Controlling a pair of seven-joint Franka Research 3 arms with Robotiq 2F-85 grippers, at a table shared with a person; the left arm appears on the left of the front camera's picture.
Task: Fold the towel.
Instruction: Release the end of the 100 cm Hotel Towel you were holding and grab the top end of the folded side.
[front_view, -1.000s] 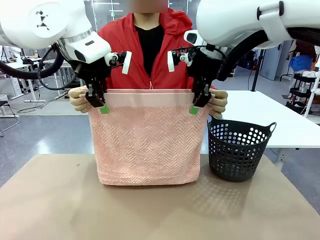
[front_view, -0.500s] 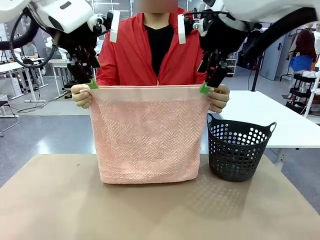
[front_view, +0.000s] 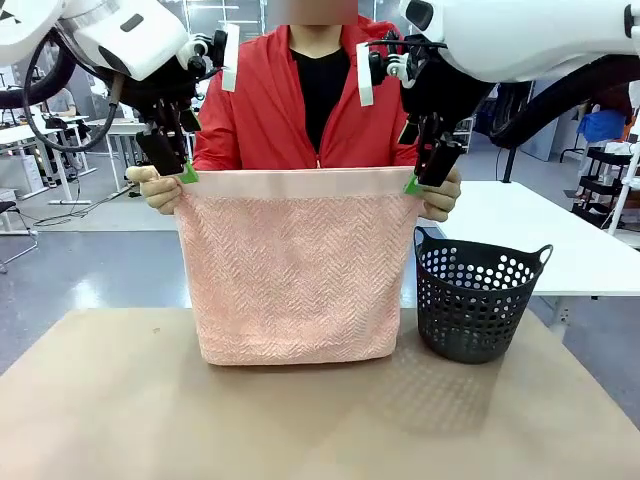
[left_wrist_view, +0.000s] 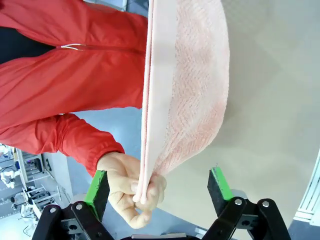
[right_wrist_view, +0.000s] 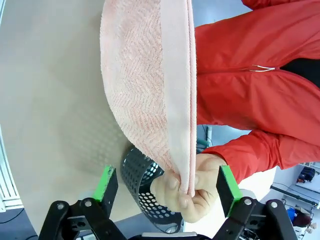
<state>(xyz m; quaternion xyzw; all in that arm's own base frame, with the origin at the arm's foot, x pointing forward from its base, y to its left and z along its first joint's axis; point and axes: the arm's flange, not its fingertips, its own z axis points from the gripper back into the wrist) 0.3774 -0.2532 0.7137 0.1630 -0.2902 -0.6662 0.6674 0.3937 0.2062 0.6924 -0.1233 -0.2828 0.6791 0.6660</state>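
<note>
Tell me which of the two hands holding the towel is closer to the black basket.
The hand beside the right gripper: the basket stands just below it. The other hand holds the far corner of the towel.

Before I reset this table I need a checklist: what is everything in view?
Table: one, tan, foreground.
Towel: one, salmon pink, held up by its top corners, hanging down to the table.
Basket: one, black, on the table at the towel's right.
Person's jacket: one, red, behind the towel.
Person's hands: two, pinching the towel's top corners.
Left gripper: one, black with green pads, open around one corner.
Right gripper: one, same colours, open around the other corner.
</note>
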